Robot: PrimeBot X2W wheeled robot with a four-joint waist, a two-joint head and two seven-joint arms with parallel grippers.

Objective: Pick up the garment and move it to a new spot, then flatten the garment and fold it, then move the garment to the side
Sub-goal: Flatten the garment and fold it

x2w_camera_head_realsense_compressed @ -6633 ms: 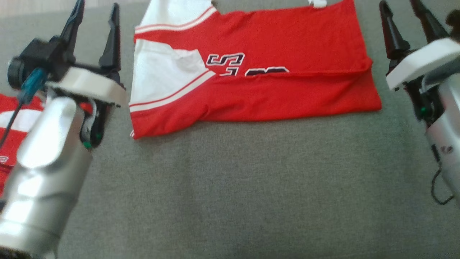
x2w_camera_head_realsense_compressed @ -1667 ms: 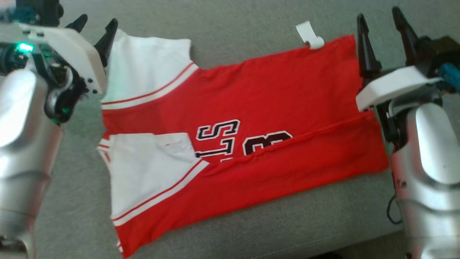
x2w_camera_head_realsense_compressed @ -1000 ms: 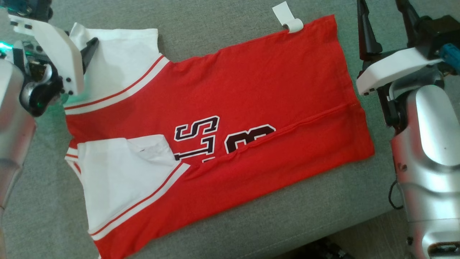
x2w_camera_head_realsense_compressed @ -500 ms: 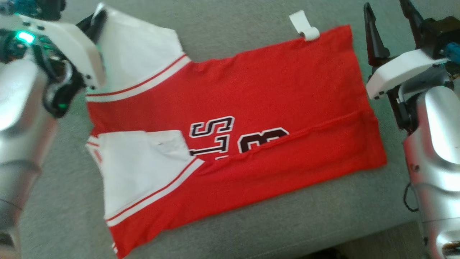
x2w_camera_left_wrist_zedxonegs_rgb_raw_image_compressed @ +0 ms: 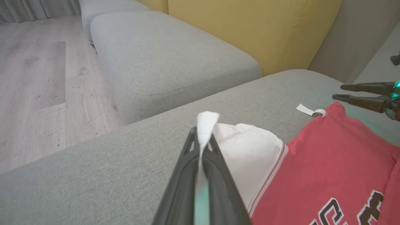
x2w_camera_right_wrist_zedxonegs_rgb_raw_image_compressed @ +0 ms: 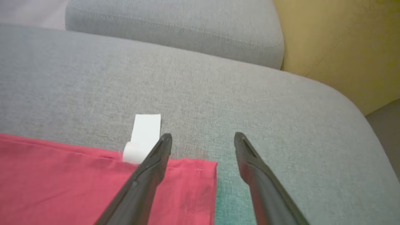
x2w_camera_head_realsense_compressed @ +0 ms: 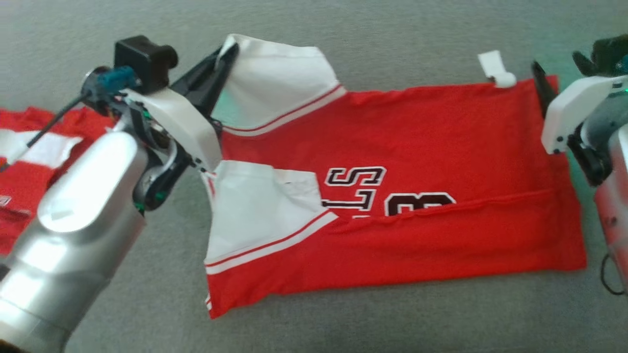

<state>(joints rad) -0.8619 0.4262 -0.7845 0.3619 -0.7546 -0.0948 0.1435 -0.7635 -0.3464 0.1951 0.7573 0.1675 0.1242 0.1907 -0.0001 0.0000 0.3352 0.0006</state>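
The garment (x2w_camera_head_realsense_compressed: 402, 142) is a red jersey with white sleeves and dark lettering, lying partly folded on the grey cushion. My left gripper (x2w_camera_head_realsense_compressed: 226, 51) is shut on the tip of the far white sleeve (x2w_camera_left_wrist_zedxonegs_rgb_raw_image_compressed: 250, 153), lifting it slightly; the cloth pokes out between the fingertips (x2w_camera_left_wrist_zedxonegs_rgb_raw_image_compressed: 204, 137) in the left wrist view. My right gripper (x2w_camera_right_wrist_zedxonegs_rgb_raw_image_compressed: 203, 140) stands open above the garment's far right corner (x2w_camera_right_wrist_zedxonegs_rgb_raw_image_compressed: 200, 175), one finger over the red hem, the other over bare cushion. A white tag (x2w_camera_right_wrist_zedxonegs_rgb_raw_image_compressed: 142, 137) juts from the hem beside it.
A second red and white garment (x2w_camera_head_realsense_compressed: 24, 162) lies at the left edge of the cushion. Behind are another grey cushion (x2w_camera_left_wrist_zedxonegs_rgb_raw_image_compressed: 168, 59), a yellow backrest (x2w_camera_left_wrist_zedxonegs_rgb_raw_image_compressed: 250, 28) and wooden floor (x2w_camera_left_wrist_zedxonegs_rgb_raw_image_compressed: 40, 84) to the left.
The left gripper has closed on the far white sleeve tip and raised it. The head camera has shifted, so the garment sits further right and the second garment has come into view.
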